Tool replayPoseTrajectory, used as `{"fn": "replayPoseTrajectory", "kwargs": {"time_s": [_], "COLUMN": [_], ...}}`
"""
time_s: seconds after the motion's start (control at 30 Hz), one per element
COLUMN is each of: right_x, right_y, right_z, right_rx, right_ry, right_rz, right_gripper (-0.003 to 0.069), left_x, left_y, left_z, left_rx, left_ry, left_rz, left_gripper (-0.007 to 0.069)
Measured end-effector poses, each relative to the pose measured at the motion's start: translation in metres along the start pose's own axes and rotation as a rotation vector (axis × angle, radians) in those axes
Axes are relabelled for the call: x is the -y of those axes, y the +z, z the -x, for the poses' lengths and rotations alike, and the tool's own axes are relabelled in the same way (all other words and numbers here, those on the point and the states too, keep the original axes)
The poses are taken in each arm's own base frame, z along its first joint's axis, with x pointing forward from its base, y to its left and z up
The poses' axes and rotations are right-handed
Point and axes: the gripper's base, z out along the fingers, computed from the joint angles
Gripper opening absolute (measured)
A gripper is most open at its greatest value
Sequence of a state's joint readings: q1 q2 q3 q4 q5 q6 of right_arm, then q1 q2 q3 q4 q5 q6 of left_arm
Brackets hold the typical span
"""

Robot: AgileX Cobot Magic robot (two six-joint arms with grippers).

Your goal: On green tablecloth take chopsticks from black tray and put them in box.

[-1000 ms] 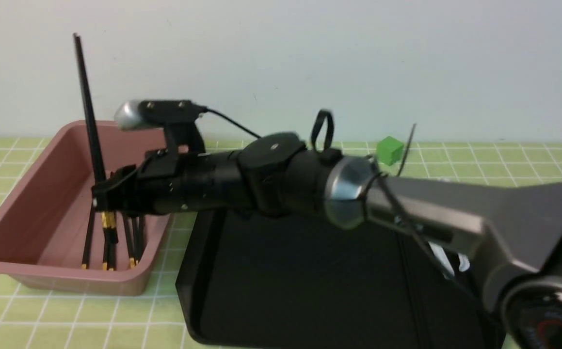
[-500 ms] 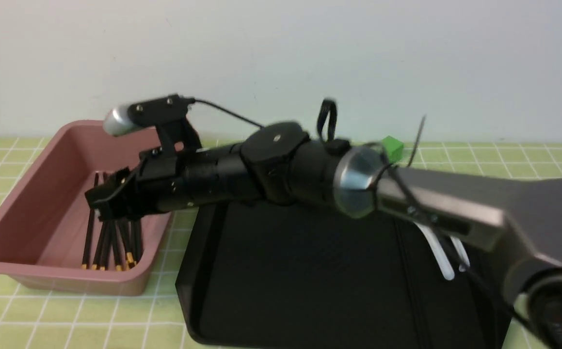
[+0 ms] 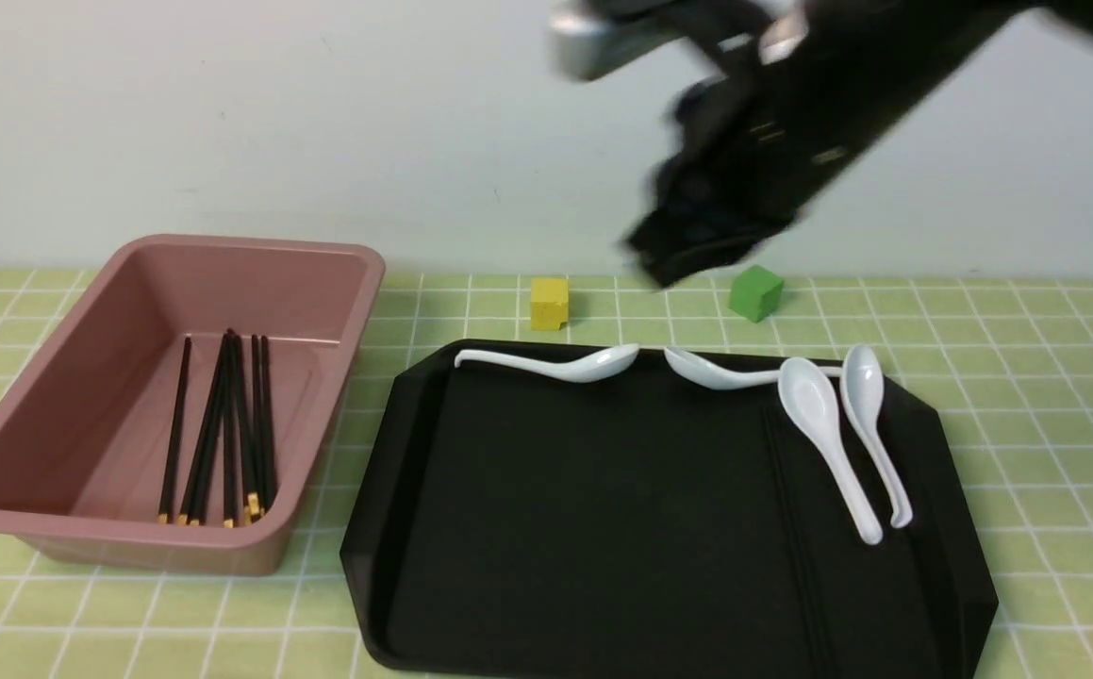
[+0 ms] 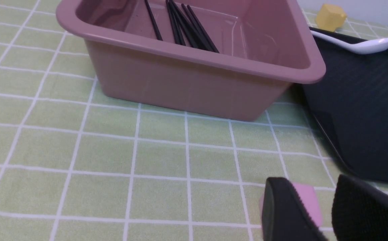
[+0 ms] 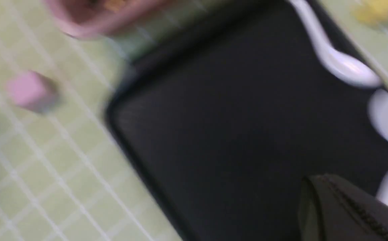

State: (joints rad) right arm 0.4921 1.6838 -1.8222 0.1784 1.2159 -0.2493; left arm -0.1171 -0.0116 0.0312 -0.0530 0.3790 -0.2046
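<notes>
The right end effector (image 3: 659,255) is high above the far side of the black tray (image 3: 603,528), blurred, its fingers closed together with nothing between them. The left end effector (image 4: 301,214), seen only in its own wrist view, has its fingers spread apart and empty; a pink cube (image 4: 306,204) shows beyond the gap.

Most of the chopsticks (image 3: 207,434) lie in a loose, overlapping bundle inside the pink box (image 3: 254,536), golden ends toward the near wall. What look like the last ones, a dark pair (image 3: 796,538), lie side by side on the tray, to the left of two white spoons (image 3: 829,434).

The likeliest trouble is with that pair: black on black, thin and flat against the tray floor, they could be missed, or only one caught, if the fingers come down slightly off line or not low enough. The spoons lie close by, so a wide approach might nudge them or pick one up by mistake. At the box, a chopstick released at a slant could land across the rim.

Green tablecloth (image 3: 1055,471) with a white grid covers the counter. A yellow cube (image 3: 549,304) and a green cube (image 3: 755,292) sit beyond the tray, and behind them rises a plain pale wall (image 3: 225,123).
</notes>
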Motion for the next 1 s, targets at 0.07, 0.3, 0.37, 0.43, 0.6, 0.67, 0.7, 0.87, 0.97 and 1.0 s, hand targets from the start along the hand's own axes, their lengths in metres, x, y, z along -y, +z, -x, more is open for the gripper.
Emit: {"fn": "replayPoseTrajectory", "kwargs": {"time_s": [0.07, 0.3, 0.37, 0.43, 0.6, 0.67, 0.7, 0.87, 0.97, 1.0], "right_x": [0.016, 0.033, 0.031, 0.026, 0.005, 0.0, 0.0, -0.007, -0.008, -0.008], "right_y": [-0.027, -0.089, -0.093, -0.093, -0.076, -0.056, -0.055, -0.018, -0.012, -0.012], "right_z": [-0.008, -0.07, -0.096, -0.124, -0.195, -0.223, -0.224, -0.277, -0.29, -0.292], "right_rx": [0.017, 0.045, 0.05, 0.1, 0.292, 0.353, 0.379, 0.582, 0.671, 0.697], "right_ry": [0.056, 0.205, 0.241, 0.278, 0.29, 0.303, 0.302, 0.306, 0.295, 0.291], "right_rz": [-0.085, -0.202, -0.221, -0.251, -0.315, -0.326, -0.333, -0.402, -0.436, -0.444], "right_gripper": [-0.001, -0.0006, -0.0005, -0.0003, -0.0002, -0.0002, -0.0002, 0.0001, 0.0001, 0.0001], "left_x": [0.0, 0.0, 0.0, 0.0, 0.0, 0.0, 0.0, 0.0, 0.0, 0.0], "left_y": [0.0, 0.0, 0.0, 0.0, 0.0, 0.0, 0.0, 0.0, 0.0, 0.0], "left_z": [0.0, 0.0, 0.0, 0.0, 0.0, 0.0, 0.0, 0.0, 0.0, 0.0], "left_rx": [0.0, 0.0, 0.0, 0.0, 0.0, 0.0, 0.0, 0.0, 0.0, 0.0], "left_ry": [0.0, 0.0, 0.0, 0.0, 0.0, 0.0, 0.0, 0.0, 0.0, 0.0], "left_rz": [0.0, 0.0, 0.0, 0.0, 0.0, 0.0, 0.0, 0.0, 0.0, 0.0], "left_gripper": [0.0238, 0.0238, 0.0238, 0.0238, 0.0238, 0.0238, 0.0238, 0.0238, 0.0238, 0.0238]}}
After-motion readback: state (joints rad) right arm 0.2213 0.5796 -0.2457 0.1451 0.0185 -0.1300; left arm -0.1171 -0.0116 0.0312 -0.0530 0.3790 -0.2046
